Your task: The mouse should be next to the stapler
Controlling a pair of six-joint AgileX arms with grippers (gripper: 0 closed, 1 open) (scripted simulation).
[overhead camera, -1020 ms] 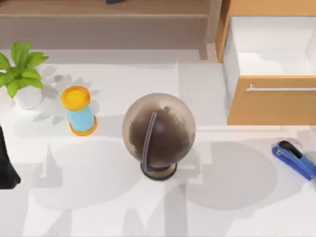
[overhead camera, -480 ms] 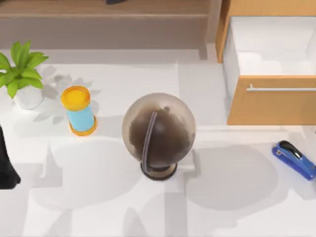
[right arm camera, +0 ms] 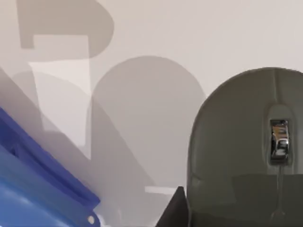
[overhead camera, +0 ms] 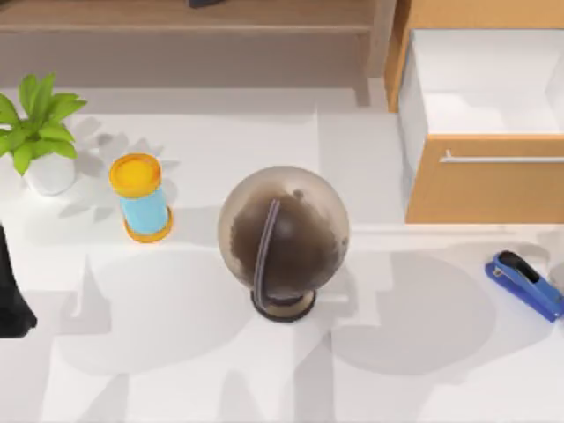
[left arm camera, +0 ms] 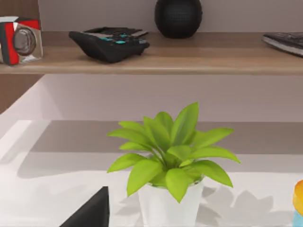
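An office: a white desk [overhead camera: 220, 370] carries a globe [overhead camera: 283, 233], stapler [overhead camera: 523, 284] and potted plant [overhead camera: 37, 132], with a desk phone [left arm camera: 110, 42] on the shelf [left arm camera: 189, 59].

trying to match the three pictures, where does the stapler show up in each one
Top view: the stapler lies near the table's right edge, below the drawer.
Left wrist view: not in it.
Right wrist view: its blue body is close up, beside the mouse.
Shared landmark: the white table.
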